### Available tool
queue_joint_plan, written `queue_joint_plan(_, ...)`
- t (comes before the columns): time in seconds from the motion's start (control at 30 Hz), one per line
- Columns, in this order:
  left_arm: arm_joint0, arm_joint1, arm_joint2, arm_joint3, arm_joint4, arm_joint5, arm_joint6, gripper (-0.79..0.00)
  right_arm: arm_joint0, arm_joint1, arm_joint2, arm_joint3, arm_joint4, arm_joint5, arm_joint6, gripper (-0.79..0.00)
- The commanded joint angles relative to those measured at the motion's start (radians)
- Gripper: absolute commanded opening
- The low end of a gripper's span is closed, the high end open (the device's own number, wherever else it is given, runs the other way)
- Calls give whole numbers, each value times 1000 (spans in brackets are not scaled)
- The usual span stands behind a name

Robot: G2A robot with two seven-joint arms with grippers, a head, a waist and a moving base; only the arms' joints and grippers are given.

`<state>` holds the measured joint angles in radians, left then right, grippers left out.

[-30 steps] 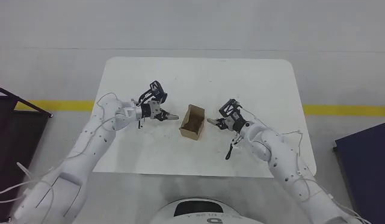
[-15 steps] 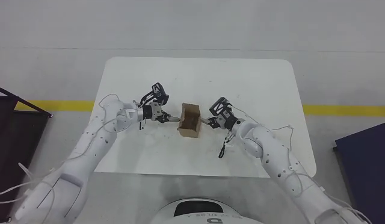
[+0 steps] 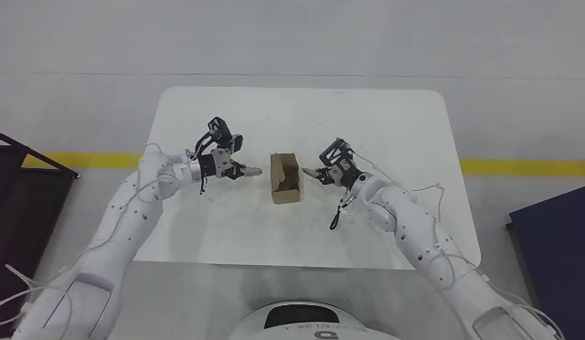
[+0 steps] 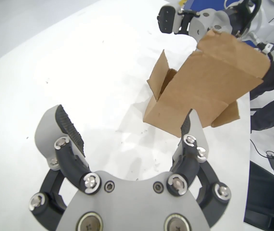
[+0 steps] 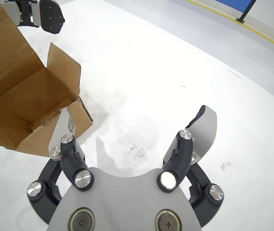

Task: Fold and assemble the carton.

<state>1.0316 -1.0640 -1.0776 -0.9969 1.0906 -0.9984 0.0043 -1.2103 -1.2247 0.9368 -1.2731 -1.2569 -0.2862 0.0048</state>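
1. Top view: the carton [image 3: 285, 176], brown cardboard, stands on the white desk [image 3: 393, 125] near its middle. Its open side faces up and the inside is visible.
2. The carton sits between the two arms. The left gripper [image 3: 247, 171] is just beside one side wall and the right gripper [image 3: 313, 173] just beside the opposite wall. Both point toward the carton.
3. Left wrist view: the left gripper [image 4: 125, 115] has its jaws spread wide with nothing between them, only bare desk beneath. One fingertip [image 4: 191, 121] overlaps the lower corner of the carton [image 4: 199, 85]. Contact cannot be confirmed.
4. In the same view, a long flap stands up on the carton's near side, tilted slightly. A shorter flap stands upright at one end, with the opening between the two.
5. Right wrist view: the right gripper [image 5: 135, 112] is also spread wide and holds nothing. One fingertip [image 5: 63, 118] lies at the ragged rim of the near wall of the carton [image 5: 19, 90]. Whether it touches or stops just short cannot be told.
6. In that view the carton's inner floor and two raised flaps are visible. The far wall stands taller than the near one.
7. Dark scuff marks [image 5: 138, 150] lie on the desk between the right gripper's fingers.
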Motion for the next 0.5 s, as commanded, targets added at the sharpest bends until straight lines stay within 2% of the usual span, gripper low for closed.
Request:
queue_joint_plan(0.0, 23, 12, -34, -25, -23, -6, -15, 0, -5, 1, 6, -6, -1, -1, -4, 0)
queue_joint_plan(0.1, 69, 26, -84, -79, -142, 2, -75, 0, -15, 3, 17, -19, -5, 1, -12, 0)
queue_joint_plan(0.2, 123, 34, -117, -170, -378, 90, -220, 0, -29, 4, 29, -34, -4, 9, -26, 0)
queue_joint_plan(0.3, 176, 46, -149, -328, -654, 298, -462, 0, -41, 6, 39, -45, -2, 9, -35, 0)
queue_joint_plan(0.37, 208, 57, -181, -446, -776, 459, -620, 0, -50, 7, 46, -52, -2, 11, -44, 0)
queue_joint_plan(0.47, 260, 68, -222, -601, -926, 640, -772, 0, -64, 8, 57, -61, 0, 12, -62, 0)
